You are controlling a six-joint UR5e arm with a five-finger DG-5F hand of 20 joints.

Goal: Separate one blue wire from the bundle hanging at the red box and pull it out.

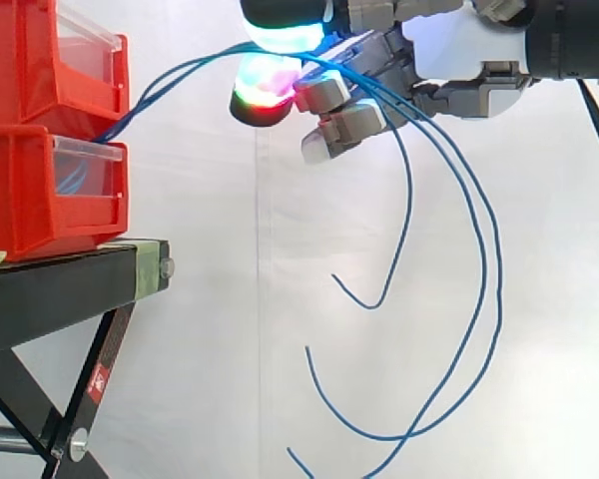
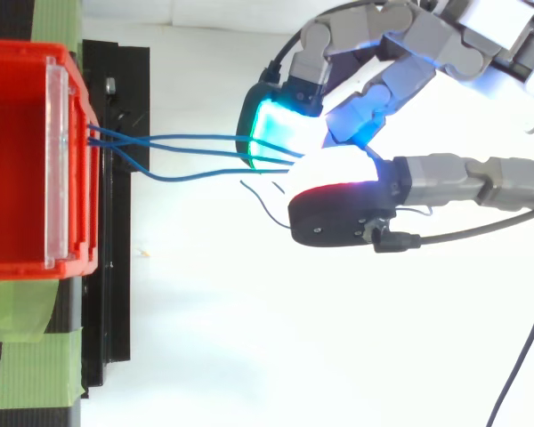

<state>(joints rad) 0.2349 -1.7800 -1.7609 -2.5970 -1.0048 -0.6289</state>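
White curtain behind, blue wires (image 2: 196, 151) are stretched horizontally from the red box (image 1: 30, 190) (frame left) and pinched by the curled hand (image 1: 459, 60).

I see the black stand (image 1: 60, 279) carrying two stacked red bins. The lower bin (image 1: 40, 195) sits directly on its top, with the upper bin (image 1: 30, 55) resting on that. Strips of green tape (image 2: 31, 360) lie on the stand beside them.

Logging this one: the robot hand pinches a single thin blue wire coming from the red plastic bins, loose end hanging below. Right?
Not one wire. The top view shows three thin blue wires running from the red plastic bins into the pinch of the robot hand; their loose ends hang below it.
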